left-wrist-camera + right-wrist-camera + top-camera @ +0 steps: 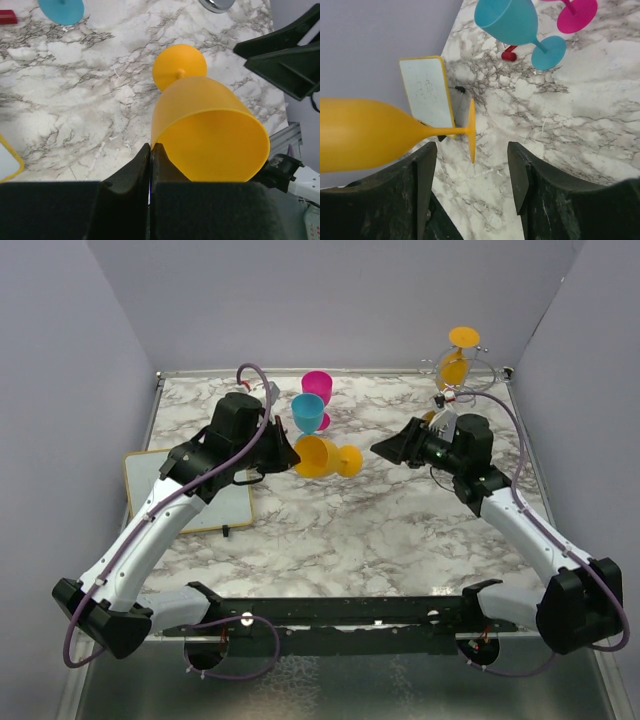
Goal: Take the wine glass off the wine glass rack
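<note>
Toward the left edge of the marble bench we see a yellow-framed whiteboard lying flat. Over the middle of the bench the left gripper is clenched on the rim of the orange wine glass, which lies on its side in the air, off the rack, foot pointing right. The right gripper faces it from the right with its jaws apart, released; in its wrist view the glass foot sits between the fingers without touching them. Further back stand a blue glass and a pink glass. In the far right corner we find the wine glass rack, a second orange glass hanging on it upside down
</note>
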Available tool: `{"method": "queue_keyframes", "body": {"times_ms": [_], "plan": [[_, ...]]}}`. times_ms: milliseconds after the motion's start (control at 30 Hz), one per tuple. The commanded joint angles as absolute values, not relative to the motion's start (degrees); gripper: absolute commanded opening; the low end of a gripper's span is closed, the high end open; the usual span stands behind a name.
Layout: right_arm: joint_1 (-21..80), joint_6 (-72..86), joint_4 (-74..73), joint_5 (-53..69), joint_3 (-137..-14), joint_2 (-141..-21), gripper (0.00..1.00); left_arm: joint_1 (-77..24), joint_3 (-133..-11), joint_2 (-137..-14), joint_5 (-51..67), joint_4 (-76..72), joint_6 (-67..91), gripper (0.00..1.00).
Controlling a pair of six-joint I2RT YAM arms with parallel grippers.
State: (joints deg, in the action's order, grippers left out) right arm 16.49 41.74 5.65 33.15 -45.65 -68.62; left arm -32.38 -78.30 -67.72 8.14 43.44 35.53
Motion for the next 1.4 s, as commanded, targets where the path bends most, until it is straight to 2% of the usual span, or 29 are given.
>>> {"method": "queue_keyframes", "body": {"times_ms": [0,200,267,333,633,767,1000,1167,1267,1367], "plan": [[16.3,30.5,-4.5,26.6,-51.4,-63.6,0.60,-32.4,-79.9,-67.2,3.1,48.3,33.5,0.00],[16.3,21.0,-11.9,18.3,-55.8,-55.3,0.66,-32.3,-81.6,-71.4,-3.5,52.6,29.2,0.00],[16.3,18.7,-14.1,15.1,-57.1,-53.3,0.81,-32.2,-82.9,-73.8,-4.9,53.5,27.8,0.00],[16.3,17.2,-16.3,12.2,-58.4,-52.1,0.86,-31.9,-84.2,-76.6,-4.7,54.2,26.4,0.00],[16.3,17.8,-21.4,10.1,-60.4,-51.8,0.87,-28.6,-90.7,-87.5,-3.9,55.0,21.9,0.00],[16.3,23.6,-21.7,3.8,-60.1,-52.4,0.88,-28.0,-92.4,-92.0,-3.9,55.1,21.3,0.00],[16.3,29.5,-20.1,3.6,-59.1,-52.2,0.88,-27.7,-97.5,-97.0,-4.4,55.2,20.6,0.00],[16.3,28.9,-22.7,-1.0,-61.0,-52.2,0.89,-27.6,-100.1,-101.1,-4.9,56.4,20.2,0.00],[16.3,28.4,-23.4,-1.9,-61.4,-51.6,0.94,-27.6,-100.9,-102.6,-5.3,57.4,20.0,0.00],[16.3,27.6,-21.7,-0.3,-59.8,-50.2,0.95,-27.5,-101.9,-103.7,-5.7,58.2,19.7,0.00]]}}
